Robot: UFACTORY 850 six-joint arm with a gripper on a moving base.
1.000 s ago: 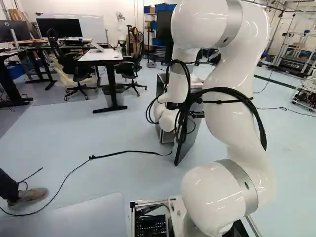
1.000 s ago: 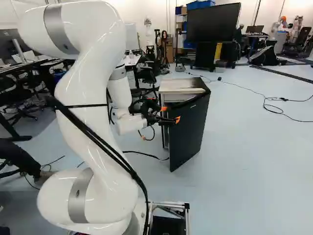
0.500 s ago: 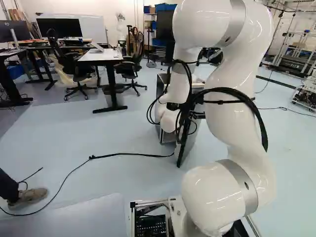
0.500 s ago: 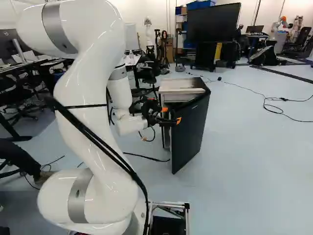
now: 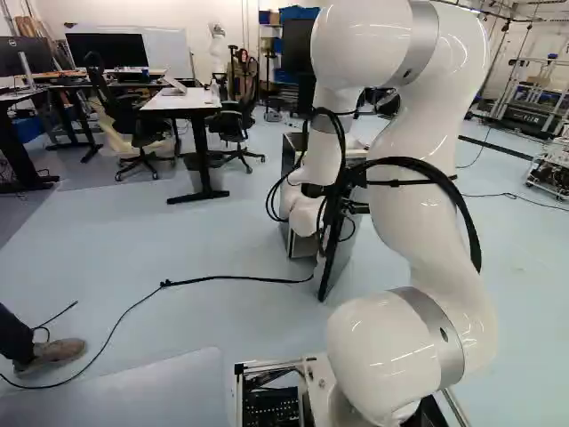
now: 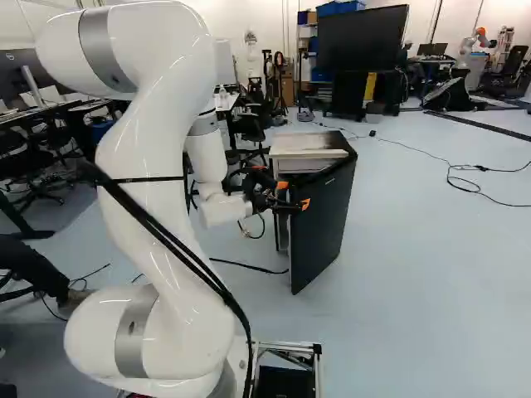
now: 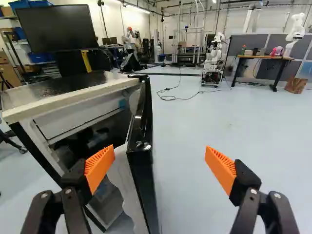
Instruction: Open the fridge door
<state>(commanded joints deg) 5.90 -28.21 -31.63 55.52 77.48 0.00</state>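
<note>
At eleven o'clock from gripper [image 7: 160, 151]: door [image 6: 321, 224], ajar
Grip: spread
Handling: probably stiff, light-swinging
Hold: preferably free edge [image 7: 140, 147]

We see a blk cable [image 5: 231, 277] on the flr, left base view, & beyond it a white-topped desk [image 5: 180, 101] btwn blk chairs [image 5: 233, 126]. Right base view: we've a lg TV [image 6: 362, 39] nr the back wall.

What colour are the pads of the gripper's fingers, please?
The pads are orange; the wrist view shows it best.
</note>
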